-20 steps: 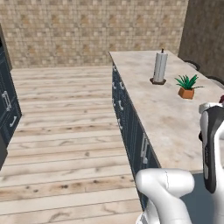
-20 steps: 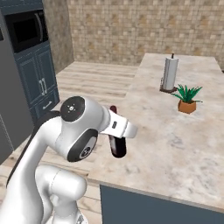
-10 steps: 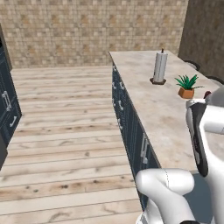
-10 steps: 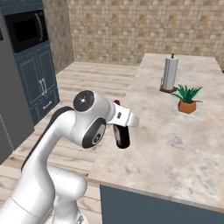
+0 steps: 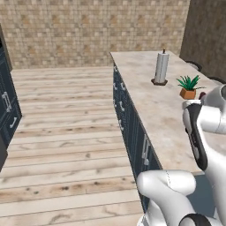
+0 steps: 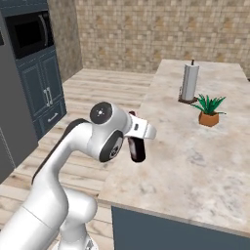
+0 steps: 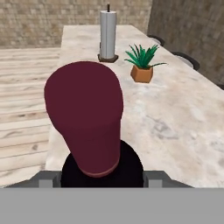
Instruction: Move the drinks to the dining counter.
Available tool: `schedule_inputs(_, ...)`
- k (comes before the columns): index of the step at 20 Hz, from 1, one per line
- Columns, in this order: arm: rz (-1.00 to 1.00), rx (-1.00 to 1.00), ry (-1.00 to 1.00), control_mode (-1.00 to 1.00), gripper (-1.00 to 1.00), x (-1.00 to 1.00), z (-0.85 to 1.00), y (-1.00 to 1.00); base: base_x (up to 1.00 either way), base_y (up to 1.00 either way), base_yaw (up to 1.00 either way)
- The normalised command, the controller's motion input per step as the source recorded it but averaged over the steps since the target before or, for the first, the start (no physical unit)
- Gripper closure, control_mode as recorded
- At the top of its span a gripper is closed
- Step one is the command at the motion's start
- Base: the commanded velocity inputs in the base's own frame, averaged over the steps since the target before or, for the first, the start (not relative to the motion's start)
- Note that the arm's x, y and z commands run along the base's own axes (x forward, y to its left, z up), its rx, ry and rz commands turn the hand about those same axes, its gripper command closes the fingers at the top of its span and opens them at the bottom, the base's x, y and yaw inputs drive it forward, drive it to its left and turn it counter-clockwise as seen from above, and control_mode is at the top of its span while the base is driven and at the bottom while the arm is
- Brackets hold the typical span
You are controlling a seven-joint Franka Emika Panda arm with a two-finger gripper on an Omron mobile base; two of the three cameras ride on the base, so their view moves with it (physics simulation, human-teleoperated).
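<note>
The arm reaches over the near end of the dining counter (image 6: 205, 161), a long island with a pale marble top. In the right base view the wine bottle (image 6: 136, 149) hangs upright below the white hand, its dark body over the counter's left edge; whether its base touches the marble cannot be told. In the hand view the bottle's dark red cap (image 7: 85, 116) rises straight toward the camera, with the black shoulder below it. The gripper (image 7: 101, 177) has its fingers (image 7: 46, 178) just beside the bottle on either side, but actual contact and jaw width cannot be told. Farther along the counter stand a paper-towel roll (image 6: 189, 82) on a dark base and, near it, a small potted plant (image 6: 209, 111). A wooden floor (image 5: 62, 132) lies left of the island.
</note>
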Motion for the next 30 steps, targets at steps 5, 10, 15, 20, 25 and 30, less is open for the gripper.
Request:
schedule_inputs(5,0.01,0.0,0.0,-1.0,1.0,0.28,-0.19,0.0,0.0,0.0,0.0)
schedule_inputs(10,0.0,0.0,0.05,-1.0,1.0,0.22,-0.1,0.0,0.0,0.0,0.0)
schedule_inputs(15,0.0,0.0,0.03,-1.0,1.0,0.26,-0.21,0.0,0.0,0.0,0.0)
schedule_inputs(20,0.0,0.0,0.01,-1.0,1.0,0.27,-0.22,0.0,0.0,0.0,0.0)
schedule_inputs(25,0.0,0.0,0.0,-1.0,1.0,0.2,-0.22,0.0,0.0,0.0,0.0)
schedule_inputs(30,0.0,0.0,0.0,-1.0,1.0,0.22,-0.17,0.0,0.0,0.0,0.0)
